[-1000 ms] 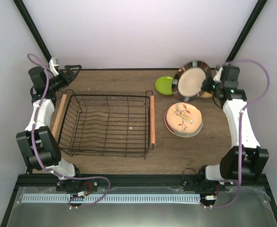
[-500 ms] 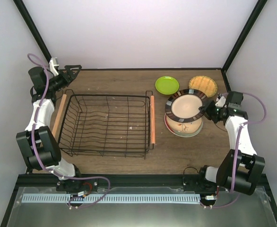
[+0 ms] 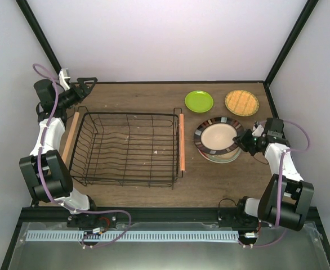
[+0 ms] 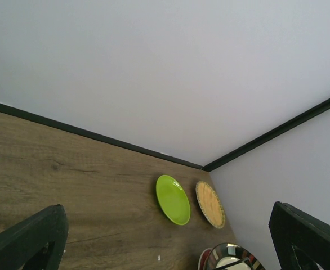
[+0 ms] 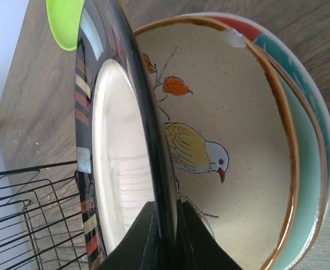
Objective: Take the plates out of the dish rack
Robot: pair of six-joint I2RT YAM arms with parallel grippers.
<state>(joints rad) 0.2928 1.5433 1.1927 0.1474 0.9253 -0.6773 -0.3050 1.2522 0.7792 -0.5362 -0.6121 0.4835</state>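
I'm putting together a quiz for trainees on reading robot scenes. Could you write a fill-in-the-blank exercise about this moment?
The dish rack holds ___ plates.
The right gripper is shut on the rim of the striped-rim plate, held over a beige plate painted with a ___.
In the top view, the lime-green plate lies ___ of the orange plate.
The jaws of the left gripper stand ___.
Missing words: no; bird; left; open.

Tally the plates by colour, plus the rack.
Lime-green plate: 1
Orange gridded plate: 1
Striped-rim plate, in right gripper: 1
Beige bird plate: 1
Teal-edged plates under it: at least 1, edges only
Dish rack: 1, empty
Total: at least 6
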